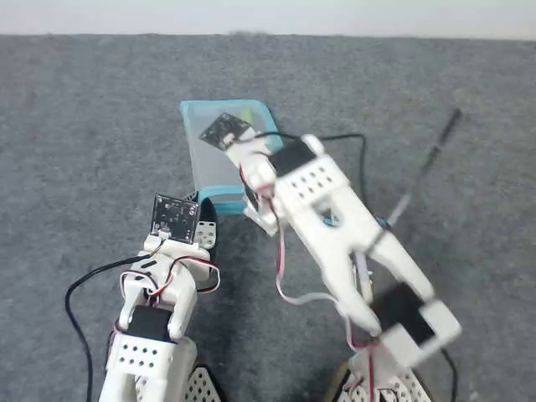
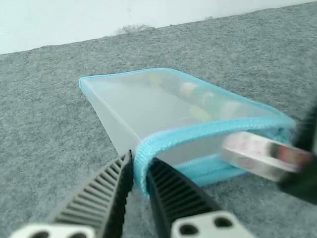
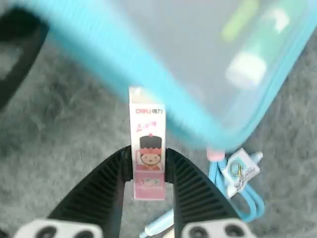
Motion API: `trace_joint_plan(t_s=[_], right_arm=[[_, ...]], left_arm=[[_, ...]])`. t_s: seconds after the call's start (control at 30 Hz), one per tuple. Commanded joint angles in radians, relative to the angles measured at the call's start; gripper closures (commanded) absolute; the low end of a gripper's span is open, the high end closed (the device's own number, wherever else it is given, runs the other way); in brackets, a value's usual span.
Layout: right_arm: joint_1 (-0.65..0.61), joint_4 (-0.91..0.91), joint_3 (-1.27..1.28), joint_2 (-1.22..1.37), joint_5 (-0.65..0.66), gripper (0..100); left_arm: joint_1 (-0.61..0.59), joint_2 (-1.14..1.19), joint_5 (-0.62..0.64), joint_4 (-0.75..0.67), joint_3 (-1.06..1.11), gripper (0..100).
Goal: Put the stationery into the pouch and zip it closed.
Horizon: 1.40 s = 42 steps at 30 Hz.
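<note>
Pinching 1 pouch (image 2: 163, 106), left hand (image 2: 140, 161); right hand (image 3: 148, 152) grips 1 eraser (image 3: 147, 124).

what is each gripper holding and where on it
Left gripper pinches the pouch by its blue zipper edge; right gripper grips the eraser by its sides near the pink end.

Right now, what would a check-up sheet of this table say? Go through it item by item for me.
Surface: grey felt-like mat.
Job's things: see-through pouch with blue trim, some items already inside; pink and white block, perhaps an eraser, at its opening.
Clutter: blue cord with a tag by the pouch's corner.
Grippers: left gripper, jaws pinching the pouch's blue edge; right gripper, jaws clamped on the block.
Cables: black cable looping beside the left arm; second black cable by the right arm.
Surroundings: pale wall behind the mat.
</note>
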Motion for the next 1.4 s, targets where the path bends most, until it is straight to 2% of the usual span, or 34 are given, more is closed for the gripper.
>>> trace_joint_plan(t_s=[0.0,0.2,0.4,0.8,0.97,1.1,1.23,1.37], right_arm=[[-0.005,0.056,-0.229,0.107,-0.028,99.1],[-0.004,0.160,-0.575,0.282,-0.110,97.6],[-0.010,0.248,-0.763,0.363,-0.118,78.1],[0.016,0.323,-0.818,0.317,-0.080,77.8],[0.062,0.326,-0.649,0.140,-0.086,77.8],[0.208,0.320,-0.353,-0.027,-0.078,77.8],[0.369,0.249,-0.060,-0.176,0.032,77.8],[0.437,0.168,0.247,-0.318,0.089,77.8]], left_arm=[[0.006,-0.018,-0.014,-0.040,-0.021,99],[0.006,-0.018,-0.014,-0.040,-0.019,99],[0.006,-0.018,-0.014,-0.040,-0.018,99],[-0.002,-0.018,-0.041,-0.040,-0.016,99],[-0.005,-0.018,-0.040,-0.040,-0.016,99],[-0.005,-0.018,-0.040,-0.040,-0.016,99],[-0.005,-0.018,-0.040,-0.043,-0.016,99],[-0.005,-0.018,-0.040,-0.043,-0.016,99]])
